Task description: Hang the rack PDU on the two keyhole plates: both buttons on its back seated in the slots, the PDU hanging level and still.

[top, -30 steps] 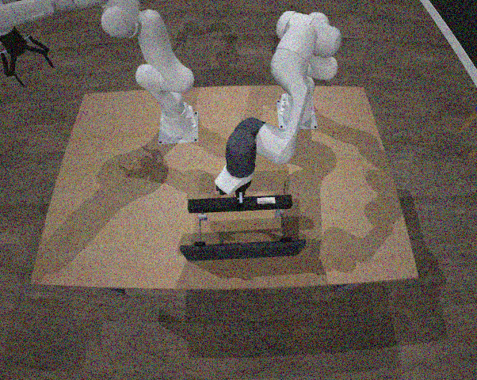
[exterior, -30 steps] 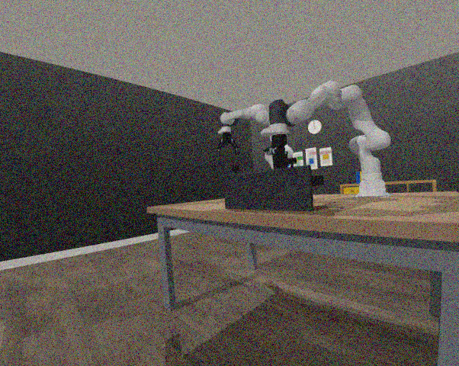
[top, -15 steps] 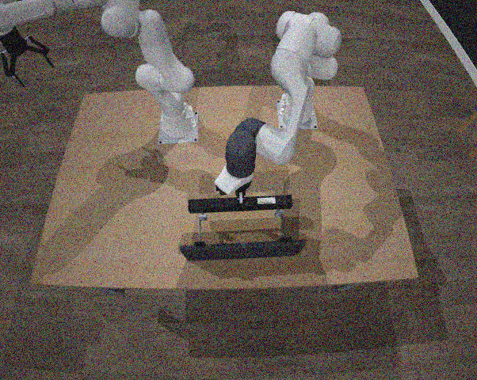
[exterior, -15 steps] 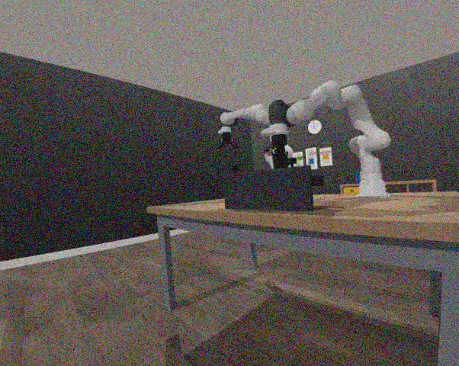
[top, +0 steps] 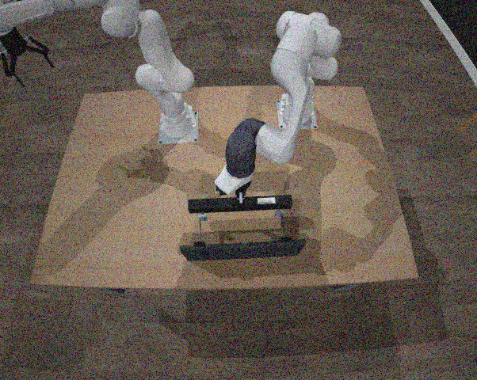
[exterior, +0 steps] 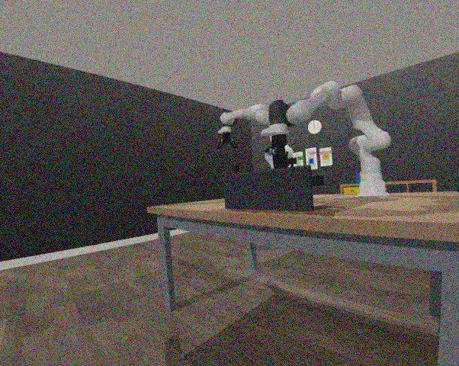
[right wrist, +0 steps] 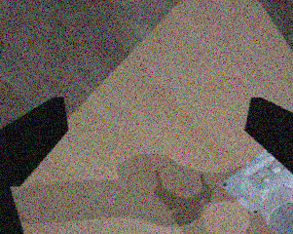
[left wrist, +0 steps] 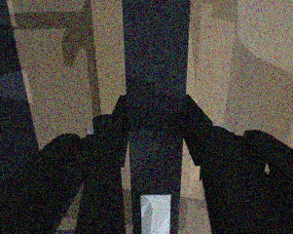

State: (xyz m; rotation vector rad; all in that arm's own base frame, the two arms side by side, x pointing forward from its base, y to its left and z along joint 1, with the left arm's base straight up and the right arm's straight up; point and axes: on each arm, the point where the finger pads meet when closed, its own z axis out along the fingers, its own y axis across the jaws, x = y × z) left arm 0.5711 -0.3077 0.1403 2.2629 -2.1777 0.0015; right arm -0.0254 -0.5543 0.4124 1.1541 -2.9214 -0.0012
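The rack PDU (top: pixel 214 205) (left wrist: pixel 157 49) is a long black bar with a pale label. It is level in the top view, beside the dark stand (top: pixel 242 250) (exterior: pixel 267 191). My left gripper (top: pixel 240 199) (left wrist: pixel 154 109) is shut on the PDU near its middle, from above. Small light pieces, perhaps the keyhole plates, show between bar and stand, one at the left (top: pixel 203 218) and one at the right (top: pixel 279 213). Buttons and slots are hidden, so I cannot tell whether they are seated. My right gripper (top: pixel 38 76) (exterior: pixel 227 148) (right wrist: pixel 157 114) is open and empty, far from the PDU.
The wooden table (top: pixel 120 245) (exterior: pixel 418 226) carries both arm bases, which stand behind the PDU in the top view. The stand is near the table's front edge. The right gripper hangs high, beyond the table's back left corner in the top view.
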